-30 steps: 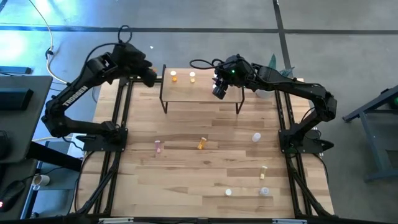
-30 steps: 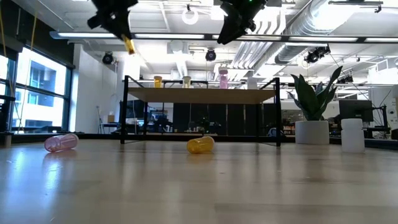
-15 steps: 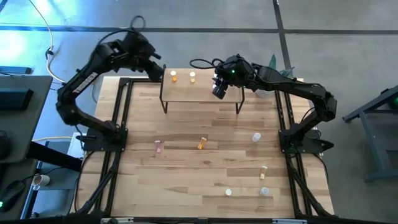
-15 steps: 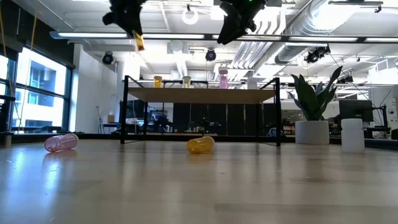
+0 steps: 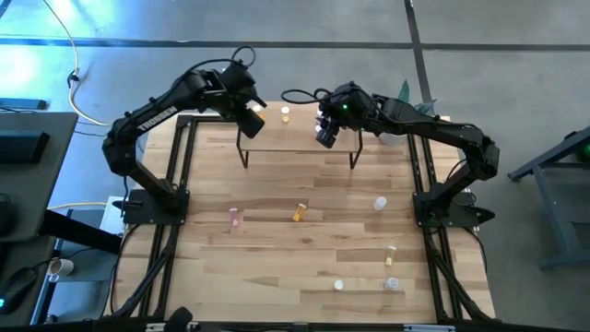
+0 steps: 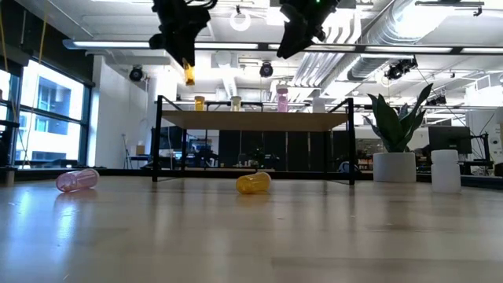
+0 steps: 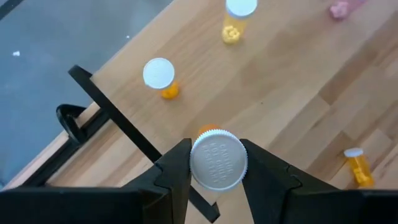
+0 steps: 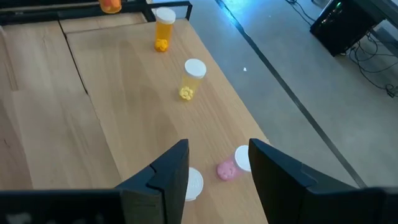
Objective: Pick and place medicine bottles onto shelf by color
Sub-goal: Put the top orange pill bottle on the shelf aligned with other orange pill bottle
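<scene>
My left gripper is shut on an orange bottle with a white cap, held above the left end of the light-wood shelf. On the shelf stand an orange bottle, a yellow bottle and a pink bottle. My right gripper hangs open and empty above the shelf's right part, over the pink bottle. On the table lie a pink bottle, an orange bottle, a clear bottle and several more near the front right. My left gripper pinches the orange bottle's white cap between its two fingers, one on each side. The fingers point down from above. The bottle hangs below them, cap up, nearly upright, clear of the shelf.
The shelf stands on thin black legs at the table's far edge. A potted plant and a white cylinder stand at the far right. The middle of the tabletop between the lying bottles is bare wood.
My left gripper has gone toward the table's right edge with the orange bottle, from beyond the shelf's left end to above it, and has come down a little. The bottle stays hanging below the fingers. My right gripper has kept still.
</scene>
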You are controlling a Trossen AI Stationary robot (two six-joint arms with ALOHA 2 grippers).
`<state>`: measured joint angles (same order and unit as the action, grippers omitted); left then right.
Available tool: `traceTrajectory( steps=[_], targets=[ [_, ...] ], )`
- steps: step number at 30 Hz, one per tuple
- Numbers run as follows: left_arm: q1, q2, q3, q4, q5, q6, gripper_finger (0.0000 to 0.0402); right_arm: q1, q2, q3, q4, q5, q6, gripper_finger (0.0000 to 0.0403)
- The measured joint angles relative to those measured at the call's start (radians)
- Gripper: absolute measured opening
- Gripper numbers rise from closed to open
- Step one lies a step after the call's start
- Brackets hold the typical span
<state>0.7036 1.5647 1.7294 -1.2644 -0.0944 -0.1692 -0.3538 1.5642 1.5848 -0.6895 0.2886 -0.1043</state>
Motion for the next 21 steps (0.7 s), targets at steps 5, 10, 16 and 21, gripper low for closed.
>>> traceTrajectory(
  steps=[5,10,16,21],
  targets=[
    [-0.009,0.034,0.000,0.000,0.001,-0.011,0.0115,0.000,0.000,0.000,-0.017,0.000,-0.005,0.0158],
    [-0.012,0.076,0.000,-0.003,0.003,-0.027,0.0115,0.000,0.000,0.000,-0.026,0.000,-0.007,0.0158],
    [-0.016,0.120,0.000,-0.073,0.007,-0.034,0.0115,0.000,0.000,0.000,-0.026,0.000,-0.008,0.0158],
    [-0.038,0.123,0.000,-0.079,0.007,-0.005,0.0115,0.000,0.000,0.000,-0.026,0.000,-0.008,0.0158]
  ],
)
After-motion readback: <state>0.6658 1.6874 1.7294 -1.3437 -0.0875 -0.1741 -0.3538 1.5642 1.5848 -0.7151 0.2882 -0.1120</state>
